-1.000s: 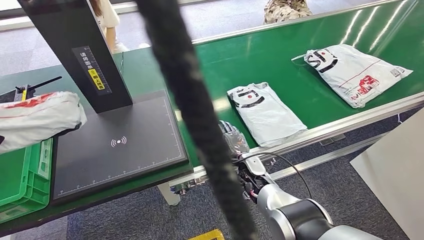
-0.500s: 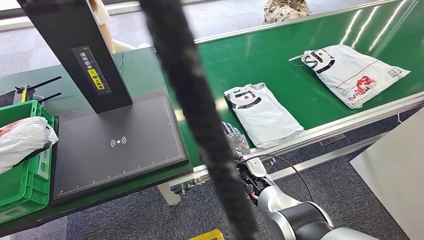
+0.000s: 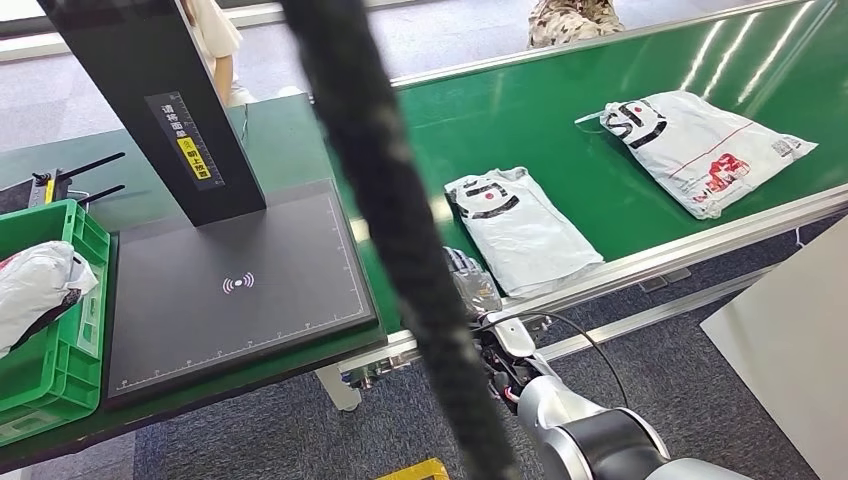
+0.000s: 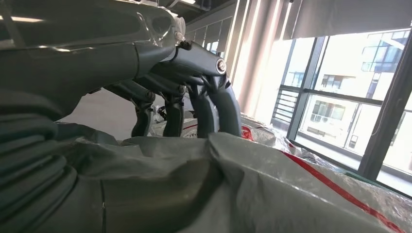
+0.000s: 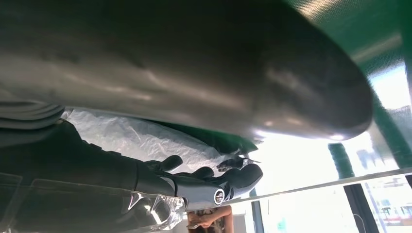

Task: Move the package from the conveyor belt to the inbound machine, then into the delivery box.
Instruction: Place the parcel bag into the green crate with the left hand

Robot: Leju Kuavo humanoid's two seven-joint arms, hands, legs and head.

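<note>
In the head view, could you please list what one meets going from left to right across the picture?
Package in the green delivery box → black inbound machine plate → right hand → small white package → larger white package on the conveyor belt.

A crumpled white package with red marking lies in the green delivery box, apparently under dark fingers.

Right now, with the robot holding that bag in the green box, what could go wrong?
The bag sits inside the green box, so it should not slump out once let go. The left hand's fingers press into the crinkled plastic and might snag and drag it out. The right hand waits at the belt's edge beside the next package, which it might nudge.
</note>
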